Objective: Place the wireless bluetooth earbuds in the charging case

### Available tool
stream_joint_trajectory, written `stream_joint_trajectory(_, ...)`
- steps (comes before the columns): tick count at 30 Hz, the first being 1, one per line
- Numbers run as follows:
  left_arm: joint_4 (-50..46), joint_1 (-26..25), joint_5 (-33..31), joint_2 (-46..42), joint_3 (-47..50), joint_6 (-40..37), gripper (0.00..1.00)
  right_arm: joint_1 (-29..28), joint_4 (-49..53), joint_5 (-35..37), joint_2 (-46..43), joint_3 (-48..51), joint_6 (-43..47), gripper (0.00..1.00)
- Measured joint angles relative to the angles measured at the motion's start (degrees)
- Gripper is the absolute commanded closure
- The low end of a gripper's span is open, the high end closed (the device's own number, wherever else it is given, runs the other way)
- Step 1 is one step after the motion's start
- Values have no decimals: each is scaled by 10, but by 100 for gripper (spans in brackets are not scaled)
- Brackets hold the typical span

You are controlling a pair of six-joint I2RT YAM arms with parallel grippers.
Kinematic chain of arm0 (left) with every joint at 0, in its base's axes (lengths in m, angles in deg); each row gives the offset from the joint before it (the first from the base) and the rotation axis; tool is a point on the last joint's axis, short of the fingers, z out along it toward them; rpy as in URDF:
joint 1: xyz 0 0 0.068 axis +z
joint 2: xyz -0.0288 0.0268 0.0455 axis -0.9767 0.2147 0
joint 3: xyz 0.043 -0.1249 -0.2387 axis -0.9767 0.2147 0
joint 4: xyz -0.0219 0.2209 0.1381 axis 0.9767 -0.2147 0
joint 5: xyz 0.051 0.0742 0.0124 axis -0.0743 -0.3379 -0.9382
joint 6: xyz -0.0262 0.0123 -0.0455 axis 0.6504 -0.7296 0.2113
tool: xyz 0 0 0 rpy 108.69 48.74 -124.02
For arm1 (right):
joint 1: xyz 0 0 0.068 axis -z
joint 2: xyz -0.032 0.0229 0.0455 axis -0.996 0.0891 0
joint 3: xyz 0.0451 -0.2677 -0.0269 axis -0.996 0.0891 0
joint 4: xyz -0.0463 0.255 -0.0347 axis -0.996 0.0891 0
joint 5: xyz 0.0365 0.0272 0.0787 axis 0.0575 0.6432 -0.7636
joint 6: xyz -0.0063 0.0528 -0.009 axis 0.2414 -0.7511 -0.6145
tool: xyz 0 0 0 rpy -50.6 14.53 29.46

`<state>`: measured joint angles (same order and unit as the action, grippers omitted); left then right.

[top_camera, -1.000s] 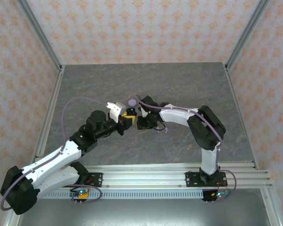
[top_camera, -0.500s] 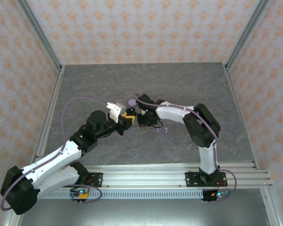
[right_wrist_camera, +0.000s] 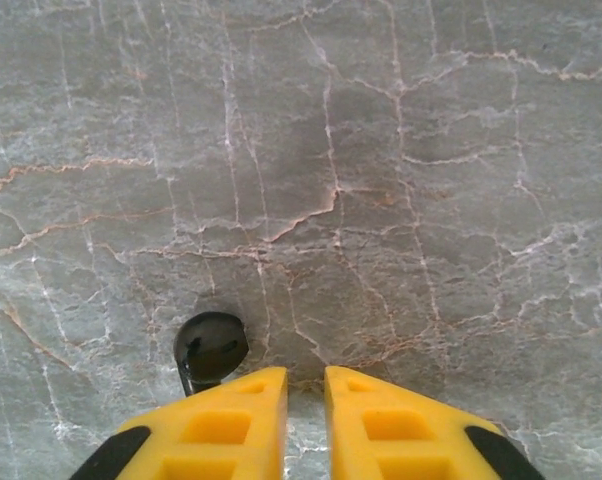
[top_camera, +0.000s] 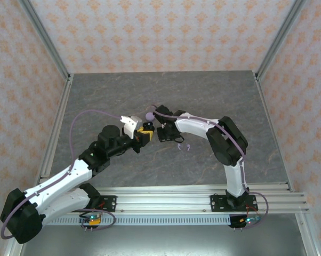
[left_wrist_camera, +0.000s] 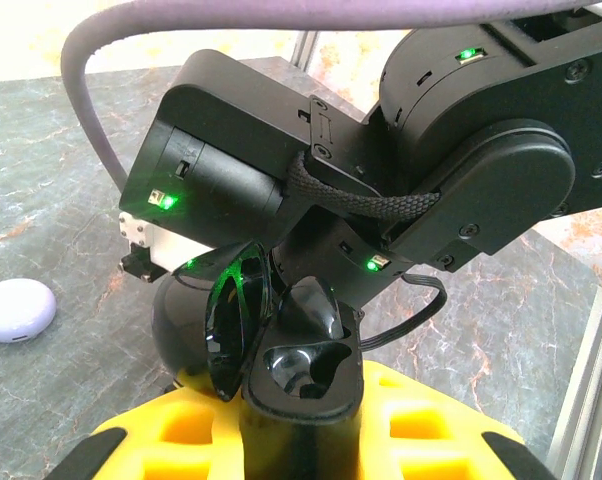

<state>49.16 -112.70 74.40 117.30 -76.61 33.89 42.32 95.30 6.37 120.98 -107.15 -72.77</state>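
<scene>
While left gripper [left_wrist_camera: 301, 432] clamps open black case [left_wrist_camera: 306, 352], base hidden | right gripper [right_wrist_camera: 306, 380] barely parted | black earbud [right_wrist_camera: 211, 345] beside, perhaps touching

Black charging case [left_wrist_camera: 303, 372] is up off the table [right_wrist_camera: 381, 150], clamped in the left gripper [left_wrist_camera: 301, 445]. Its lid is swung open and stands at 9 o'clock of the body, and the one well on show is empty. One black earbud [right_wrist_camera: 211, 345] lies on the table, a glossy round head with its stem trailing toward 7 o'clock. From above, the pale lavender pair [top_camera: 184, 148] sits side by side at 4 o'clock from the black case, apart from it. The lavender case [left_wrist_camera: 16, 310] rests shut on the table, near the black one at its 12 o'clock.
</scene>
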Motion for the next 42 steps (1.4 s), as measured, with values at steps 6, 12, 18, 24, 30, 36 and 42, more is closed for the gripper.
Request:
stream_joint_trajectory(6,-7,0,0,-11,0,0,81,5,13,-16,-5,-6,23,75)
stream_joint_trajectory(12,-19,0,0,-30,0,0,81,26,26,-60,-6,-40,43,68)
stream_joint_trajectory(18,-29,0,0,-46,0,0,81,31,50,-94,5,-88,57,60)
stream_joint_trajectory(24,-32,0,0,-48,0,0,81,31,81,-95,50,-135,63,59)
stream_joint_trajectory(30,-33,0,0,-49,0,0,81,27,120,-95,78,-155,74,59)
stream_joint_trajectory(36,-33,0,0,-49,0,0,81,19,143,-93,91,-180,82,59)
stream_joint_trajectory(42,-33,0,0,-49,0,0,81,13,155,-89,107,-190,83,59)
